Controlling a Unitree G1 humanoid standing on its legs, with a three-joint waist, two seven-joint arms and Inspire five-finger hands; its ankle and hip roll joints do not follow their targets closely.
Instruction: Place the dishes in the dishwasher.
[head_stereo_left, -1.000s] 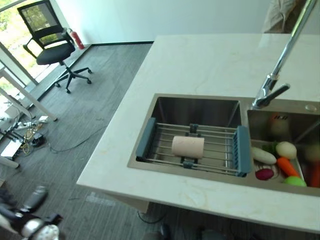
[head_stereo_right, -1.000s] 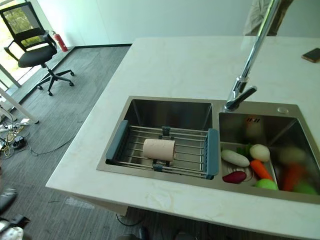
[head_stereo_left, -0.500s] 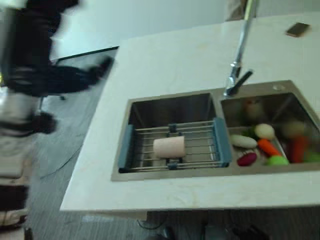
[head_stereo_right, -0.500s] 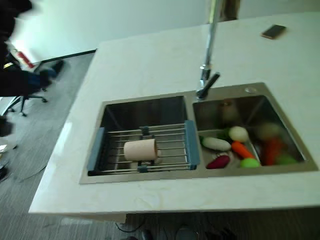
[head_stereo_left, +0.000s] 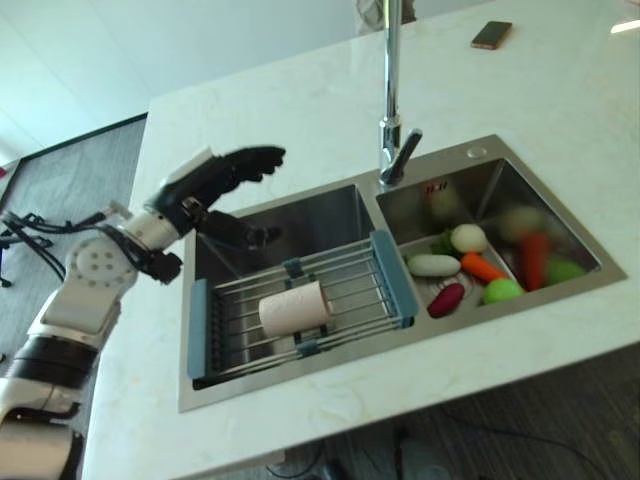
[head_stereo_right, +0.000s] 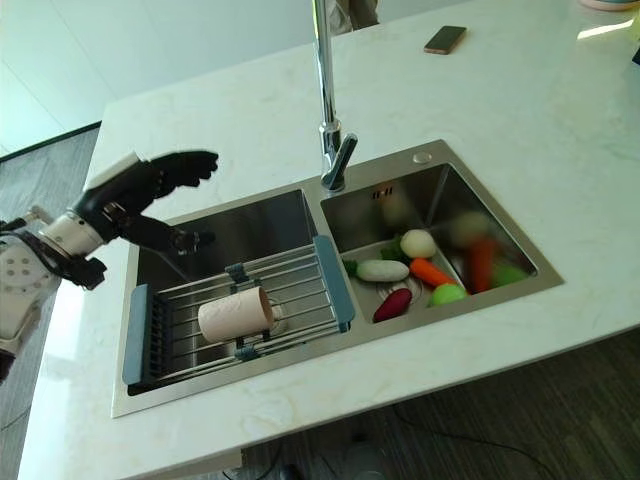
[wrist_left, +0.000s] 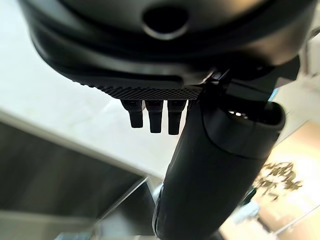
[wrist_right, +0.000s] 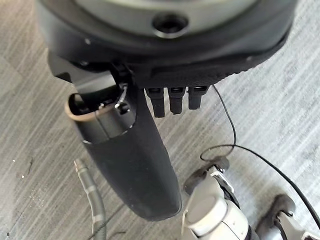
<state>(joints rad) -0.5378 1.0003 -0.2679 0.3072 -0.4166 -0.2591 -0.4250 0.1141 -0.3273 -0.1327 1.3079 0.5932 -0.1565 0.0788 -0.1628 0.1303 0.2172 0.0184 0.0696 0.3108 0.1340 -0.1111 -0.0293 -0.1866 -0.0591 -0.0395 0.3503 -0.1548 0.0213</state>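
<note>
Left hand (head_stereo_left: 215, 178) hovers over the sink's (head_stereo_left: 330, 205) left basin, fingers straight and empty. The cup (head_stereo_left: 293, 309) lies on the rack (head_stereo_left: 380, 282). Next, I'd say: reach down and grasp it.

A pale marbled counter (head_stereo_right: 250, 110) carries a steel double sink (head_stereo_right: 420, 158) sunk into its top, nearer the front edge. A tall tap (head_stereo_right: 330, 150) rises from the sink's back rim, where the two basins meet. Well behind the sink, toward the counter's far side, a dark phone (head_stereo_right: 445, 39) lies flat on the stone.
</note>
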